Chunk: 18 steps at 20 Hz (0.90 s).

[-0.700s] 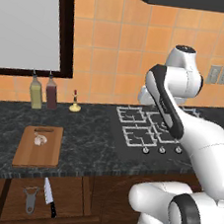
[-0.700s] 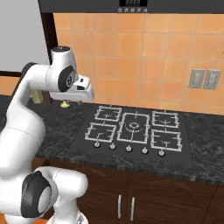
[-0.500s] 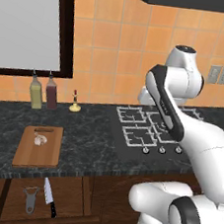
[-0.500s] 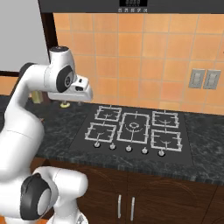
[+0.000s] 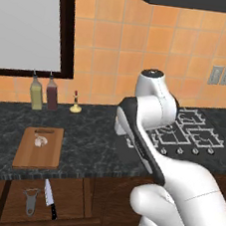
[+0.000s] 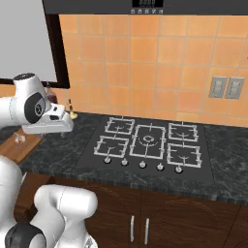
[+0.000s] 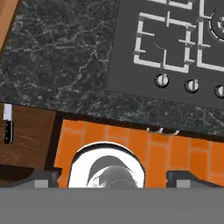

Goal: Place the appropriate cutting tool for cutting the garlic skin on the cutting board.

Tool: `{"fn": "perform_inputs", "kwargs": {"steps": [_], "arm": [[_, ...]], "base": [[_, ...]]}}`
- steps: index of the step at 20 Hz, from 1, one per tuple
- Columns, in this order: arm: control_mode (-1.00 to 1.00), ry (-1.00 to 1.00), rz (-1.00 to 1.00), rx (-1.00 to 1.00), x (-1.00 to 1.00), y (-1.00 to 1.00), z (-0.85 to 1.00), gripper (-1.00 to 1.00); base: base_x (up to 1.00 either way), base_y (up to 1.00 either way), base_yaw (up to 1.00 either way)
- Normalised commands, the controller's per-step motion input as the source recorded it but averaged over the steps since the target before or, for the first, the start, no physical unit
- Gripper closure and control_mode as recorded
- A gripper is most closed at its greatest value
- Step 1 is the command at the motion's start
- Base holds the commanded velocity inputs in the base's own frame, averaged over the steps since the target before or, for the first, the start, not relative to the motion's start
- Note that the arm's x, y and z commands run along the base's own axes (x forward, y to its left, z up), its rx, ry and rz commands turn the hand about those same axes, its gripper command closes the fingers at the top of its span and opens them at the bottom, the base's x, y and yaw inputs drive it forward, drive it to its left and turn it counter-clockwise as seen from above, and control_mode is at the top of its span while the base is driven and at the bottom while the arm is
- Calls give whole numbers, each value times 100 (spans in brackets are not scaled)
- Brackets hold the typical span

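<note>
Knife lying in the open drawer below the counter, blade toward 11 o'clock, black handle toward 5, just beside the grey peeler at its 9 o'clock. Cutting board up on the counter at 12 o'clock of the drawer, garlic resting near its slot end. Gripper high over the counter edge by the stove, fingertips spread wide, holding nothing

Both base views look forward and down, sharing the counter and hob; the hand view looks seemingly straight down, nearer.
</note>
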Motion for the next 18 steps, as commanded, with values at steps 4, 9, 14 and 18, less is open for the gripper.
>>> {"fn": "perform_inputs", "kwargs": {"steps": [4, 9, 14, 18], "arm": [[-100, 29, 0, -1, -33, 92, -60, -100], [-100, 40, 5, 0, -8, 73, -44, -100], [-100, 27, 5, 6, -15, 54, -54, -100], [-100, 17, 1, 11, -28, 37, -49, -100]], "base": [[0, 0, 0], [0, 0, 0], [0, 0, 0], [0, 0, 0]]}}
